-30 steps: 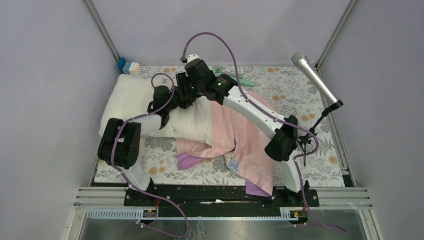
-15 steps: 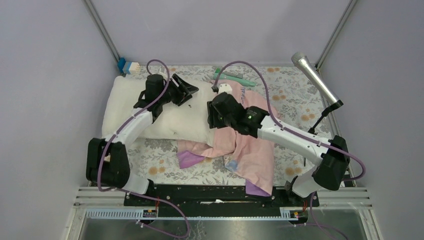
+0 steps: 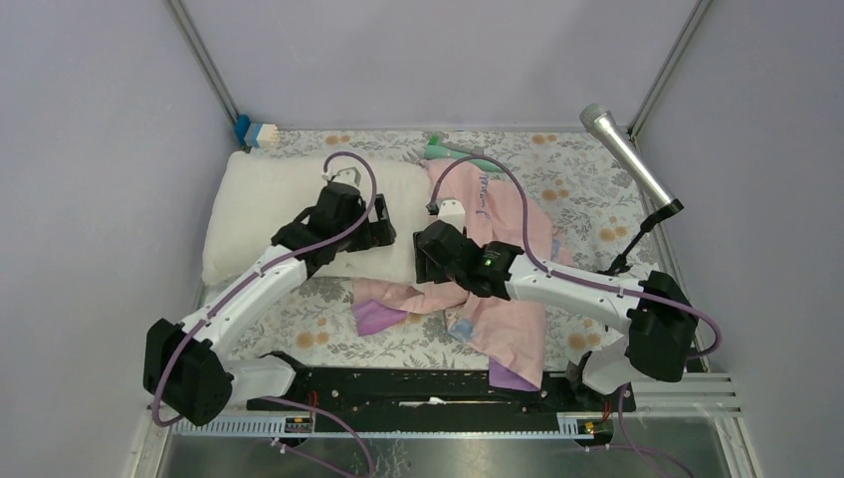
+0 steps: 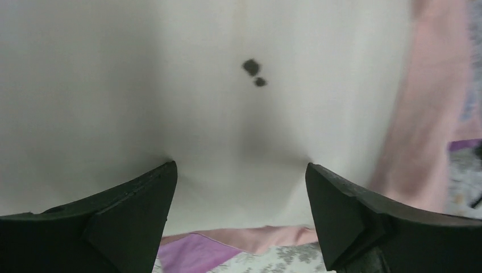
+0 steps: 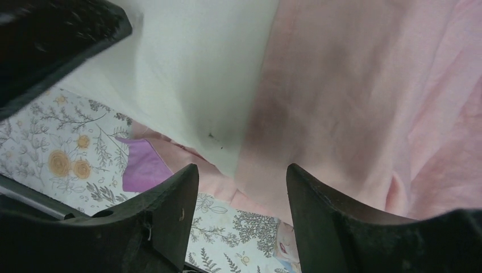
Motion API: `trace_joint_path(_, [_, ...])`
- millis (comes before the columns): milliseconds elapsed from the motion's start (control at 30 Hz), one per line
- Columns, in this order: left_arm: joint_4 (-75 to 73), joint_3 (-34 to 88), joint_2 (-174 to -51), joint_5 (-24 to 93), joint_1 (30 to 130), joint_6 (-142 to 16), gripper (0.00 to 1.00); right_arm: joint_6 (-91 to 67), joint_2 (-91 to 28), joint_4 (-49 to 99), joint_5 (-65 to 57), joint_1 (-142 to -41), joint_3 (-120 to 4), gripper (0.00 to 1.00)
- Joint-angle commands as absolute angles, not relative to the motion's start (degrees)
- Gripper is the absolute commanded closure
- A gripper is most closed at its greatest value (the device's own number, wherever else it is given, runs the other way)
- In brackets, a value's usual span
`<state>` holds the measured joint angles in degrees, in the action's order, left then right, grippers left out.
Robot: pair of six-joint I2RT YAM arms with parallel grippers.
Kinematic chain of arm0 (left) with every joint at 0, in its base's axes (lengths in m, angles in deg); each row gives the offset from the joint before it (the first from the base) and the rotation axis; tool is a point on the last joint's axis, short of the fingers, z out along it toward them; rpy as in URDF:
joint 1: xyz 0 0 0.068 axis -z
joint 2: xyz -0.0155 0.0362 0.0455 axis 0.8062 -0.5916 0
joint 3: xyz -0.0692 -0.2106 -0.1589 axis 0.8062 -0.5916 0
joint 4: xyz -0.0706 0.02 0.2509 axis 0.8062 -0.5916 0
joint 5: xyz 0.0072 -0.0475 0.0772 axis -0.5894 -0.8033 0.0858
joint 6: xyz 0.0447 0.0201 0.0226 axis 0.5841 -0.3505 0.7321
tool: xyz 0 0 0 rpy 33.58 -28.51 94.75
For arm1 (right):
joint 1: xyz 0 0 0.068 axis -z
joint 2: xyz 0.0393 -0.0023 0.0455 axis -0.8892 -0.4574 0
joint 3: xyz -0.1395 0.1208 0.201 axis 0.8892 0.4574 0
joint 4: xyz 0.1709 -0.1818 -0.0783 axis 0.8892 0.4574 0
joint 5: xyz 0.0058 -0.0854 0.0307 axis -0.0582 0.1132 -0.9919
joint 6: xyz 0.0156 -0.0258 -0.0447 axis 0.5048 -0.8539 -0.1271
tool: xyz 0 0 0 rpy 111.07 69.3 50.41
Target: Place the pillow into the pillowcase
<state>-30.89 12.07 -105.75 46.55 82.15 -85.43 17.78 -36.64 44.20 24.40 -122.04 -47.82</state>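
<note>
The cream pillow (image 3: 269,204) lies across the left half of the table, and its right end goes under the pale pink pillowcase (image 3: 513,289). In the left wrist view the pillow (image 4: 170,85) shows two dark specks, with the pillowcase (image 4: 423,114) at the right and its purple lining below. My left gripper (image 3: 383,227) (image 4: 240,170) stands wide open, its fingertips against the pillow's near right part with nothing between them. My right gripper (image 3: 423,254) (image 5: 241,170) hangs open right at the seam where the pillow (image 5: 193,74) meets the pillowcase (image 5: 369,102).
A silver microphone (image 3: 627,149) on a stand leans over the right side. A blue-and-white object (image 3: 257,131) sits in the back left corner, a green item (image 3: 463,154) at the back. The floral table cloth (image 3: 318,319) covers the table. The two grippers are close together.
The left gripper has opened from shut and moved across toward the pillow's near right part. The right arm has pulled back from the far side to the pillowcase's mouth.
</note>
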Motion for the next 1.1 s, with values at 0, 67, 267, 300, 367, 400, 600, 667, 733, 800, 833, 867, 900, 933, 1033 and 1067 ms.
trace_joint_path(0, [-30.83, 8.96, -110.56, 54.63, 82.56, -81.81, 0.07, 19.33, -37.67, 41.55, 29.18, -122.39, -46.98, 0.33])
trace_joint_path(67, [-27.97, 8.59, -113.62, 50.55, 82.56, -82.69, 0.16, 19.13, -39.00, 41.51, 29.45, -122.29, -47.11, 0.31])
trace_joint_path(267, [-20.81, 7.30, -117.79, 40.38, 81.28, -87.81, 0.97, 19.24, -40.81, 44.16, 32.02, -122.30, -47.61, 0.38])
trace_joint_path(300, [-19.33, 6.45, -118.45, 37.01, 79.97, -89.42, 1.00, 19.07, -40.89, 44.85, 32.18, -122.33, -48.03, 0.42])
trace_joint_path(367, [-14.64, 3.94, -119.51, 30.20, 76.48, -93.85, 1.00, 18.83, -41.17, 46.40, 32.55, -122.28, -49.33, 0.48])
trace_joint_path(400, [-12.87, 2.82, -119.88, 28.34, 75.28, -95.17, 1.00, 18.76, -41.28, 47.30, 32.60, -122.28, -49.94, 0.51])
trace_joint_path(600, [-7.08, -1.31, -120.10, 23.84, 72.32, -100.39, 1.00, 17.56, -42.75, 52.48, 32.23, -123.76, -56.66, 0.74])
trace_joint_path(667, [-5.28, -2.20, -120.56, 22.27, 71.89, -101.65, 1.00, 16.98, -44.07, 54.34, 32.36, -124.84, -59.95, 0.81])
trace_joint_path(733, [-4.12, -2.98, -120.56, 21.69, 71.91, -102.39, 1.00, 16.45, -45.91, 56.04, 32.55, -125.43, -62.89, 0.78])
trace_joint_path(800, [-3.48, -3.74, -120.01, 21.81, 71.92, -102.97, 1.00, 16.53, -47.76, 59.05, 34.54, -125.68, -65.36, 0.64])
trace_joint_path(833, [-3.43, -4.01, -119.63, 21.98, 71.92, -103.11, 1.00, 16.93, -48.14, 60.15, 35.88, -125.78, -65.74, 0.58])
trace_joint_path(867, [-3.53, -4.27, -119.11, 22.66, 71.92, -103.13, 1.00, 17.28, -48.23, 60.37, 37.06, -125.79, -65.28, 0.55])
trace_joint_path(900, [-3.77, -4.46, -118.58, 23.20, 71.92, -103.17, 1.00, 17.61, -48.12, 60.48, 38.18, -125.79, -64.78, 0.55])
trace_joint_path(933, [-3.66, -4.81, -117.86, 23.70, 71.92, -103.21, 1.00, 17.96, -48.22, 60.51, 39.01, -125.74, -64.22, 0.56])
trace_joint_path(1033, [-3.71, -5.26, -116.85, 24.83, 71.92, -103.28, 1.00, 18.78, -49.92, 61.25, 40.96, -125.73, -64.90, 0.59])
trace_joint_path(1067, [-3.57, -5.42, -116.61, 25.10, 71.92, -103.41, 1.00, 19.19, -51.27, 62.57, 41.81, -125.71, -65.67, 0.59])
